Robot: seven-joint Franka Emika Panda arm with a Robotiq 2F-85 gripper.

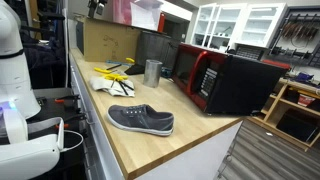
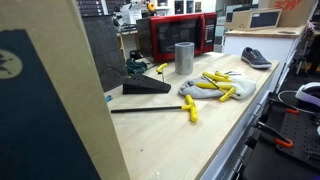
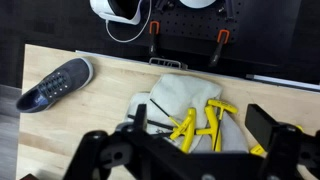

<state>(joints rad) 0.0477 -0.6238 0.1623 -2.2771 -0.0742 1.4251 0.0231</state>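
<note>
In the wrist view my gripper (image 3: 200,135) is open, with its two dark fingers spread wide above several yellow T-handle tools (image 3: 190,122). The tools lie on a grey cloth (image 3: 180,93) on the wooden tabletop (image 3: 95,125). The tools and cloth also show in both exterior views (image 1: 115,76) (image 2: 215,88). A grey sneaker (image 3: 55,83) lies on the tabletop to the left of the cloth; it also shows in both exterior views (image 1: 140,120) (image 2: 255,58). The gripper holds nothing and shows in part at the top edge of the first exterior view.
A metal cup (image 1: 152,71) (image 2: 184,57) stands by a red and black microwave (image 1: 225,80) (image 2: 180,35). A black wedge (image 2: 145,88) and a long yellow-handled tool (image 2: 190,108) lie near the cloth. A cardboard box (image 1: 110,40) stands at the far end. Two clamps (image 3: 152,45) (image 3: 217,50) are beside the table.
</note>
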